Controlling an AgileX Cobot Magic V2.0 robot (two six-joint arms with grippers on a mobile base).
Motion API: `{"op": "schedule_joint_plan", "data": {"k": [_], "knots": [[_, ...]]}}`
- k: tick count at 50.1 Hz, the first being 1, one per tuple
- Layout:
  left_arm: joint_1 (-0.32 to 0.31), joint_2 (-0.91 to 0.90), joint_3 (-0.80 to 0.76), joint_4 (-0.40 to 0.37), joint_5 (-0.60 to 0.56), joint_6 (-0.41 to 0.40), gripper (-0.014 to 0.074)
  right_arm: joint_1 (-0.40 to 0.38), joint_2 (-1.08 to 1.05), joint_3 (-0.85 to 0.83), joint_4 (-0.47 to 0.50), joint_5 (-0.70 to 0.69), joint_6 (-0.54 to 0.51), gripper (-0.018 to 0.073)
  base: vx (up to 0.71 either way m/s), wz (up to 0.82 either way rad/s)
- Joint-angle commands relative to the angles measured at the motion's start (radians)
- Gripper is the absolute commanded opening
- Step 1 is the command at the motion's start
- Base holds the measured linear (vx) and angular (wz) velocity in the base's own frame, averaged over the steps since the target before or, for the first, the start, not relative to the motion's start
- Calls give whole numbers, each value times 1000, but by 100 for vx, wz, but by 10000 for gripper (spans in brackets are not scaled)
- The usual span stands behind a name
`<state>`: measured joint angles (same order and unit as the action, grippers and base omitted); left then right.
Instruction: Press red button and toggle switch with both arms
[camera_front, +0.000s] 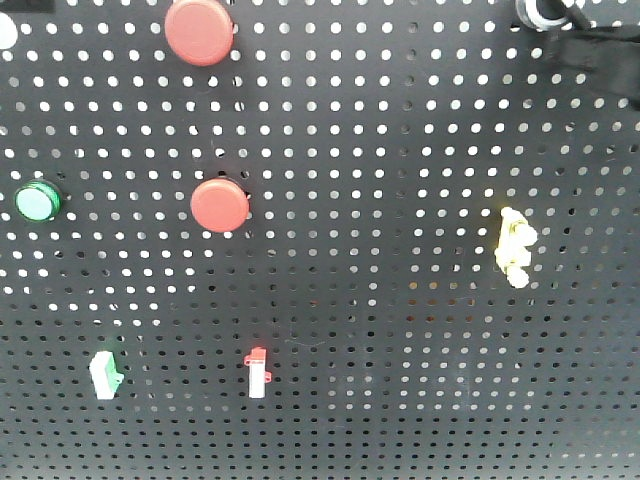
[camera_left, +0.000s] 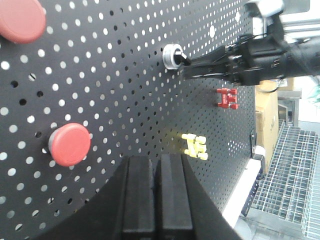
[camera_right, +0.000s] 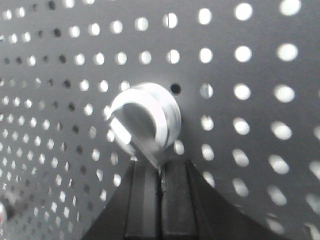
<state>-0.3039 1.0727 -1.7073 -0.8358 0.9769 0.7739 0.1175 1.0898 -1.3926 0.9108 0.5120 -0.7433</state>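
Left wrist view, nearest first: the left end effector (camera_left: 156, 165) fills the bottom edge. Its two flat black fingers (camera_left: 140, 195) are pressed side to side with only a seam between them, nothing held. The tips point at the black perforated surface (camera_left: 125, 110) and hang apart from it, touching no fitting.

Just past the tips, up and left: smaller red button (camera_left: 70, 145). Farther up, cut by the top-left corner: the red button (camera_left: 20, 20), larger, plain matte face, well apart from the left end effector.

Right of the tips: yellow clip (camera_left: 195, 146), and above it a red clip (camera_left: 227, 97).

Upper middle: toggle switch (camera_left: 174, 55), silver ring, black centre, short lever toward the right. The right end effector (camera_left: 192, 64) reaches in from the right on the right arm (camera_left: 270, 60), drawn narrow, tips at the lever.

Right wrist view: the fingers are closed flat together with nothing between them, tips right under the switch's pale rim. The switch is blurred here, so contact looks likely but I cannot confirm it.

Front view: the red button sits at the top edge, left of centre, with the smaller one below it. Green button (camera_front: 37, 202) far left. The toggle switch is in the top-right corner, mostly cut off, the right arm's black housing beside it. Low row: green-tipped white rocker (camera_front: 105, 375), red-tipped white rocker (camera_front: 258, 372)
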Motion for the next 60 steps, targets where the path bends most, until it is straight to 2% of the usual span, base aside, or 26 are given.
{"op": "schedule_joint_plan", "data": {"k": [1,5,8,18,23,27,33,40,46,52,60], "knots": [[0,-4,-21,-20,-45,-29,1,-5,-62,-9,-71,-63,89,-3,0,0],[0,-4,-21,40,-23,-81,1,-5,-105,20,-201,-66,164,-3,0,0],[0,-4,-12,112,-2,-139,1,-5,-141,47,-300,-61,244,-3,0,0],[0,-6,127,513,88,-413,1,-5,-297,181,-626,11,444,-3,0,0],[0,-6,244,681,81,-508,1,-5,-386,268,-696,32,483,-3,0,0],[0,-12,356,746,35,-549,1,-5,-457,348,-722,33,485,-3,0,0],[0,-56,525,762,-118,-558,1,-5,-574,482,-728,8,476,-3,0,0],[0,-186,796,724,-418,-581,1,-5,-731,640,-727,-40,457,-3,0,0],[0,-344,1006,697,-620,-584,1,-5,-858,750,-727,-57,455,-3,0,0],[0,-515,1171,679,-750,-583,1,-5,-965,830,-727,-56,455,-3,0,0],[0,-712,1302,685,-838,-581,1,-5,-1051,899,-756,-60,455,-3,0,0]]}}
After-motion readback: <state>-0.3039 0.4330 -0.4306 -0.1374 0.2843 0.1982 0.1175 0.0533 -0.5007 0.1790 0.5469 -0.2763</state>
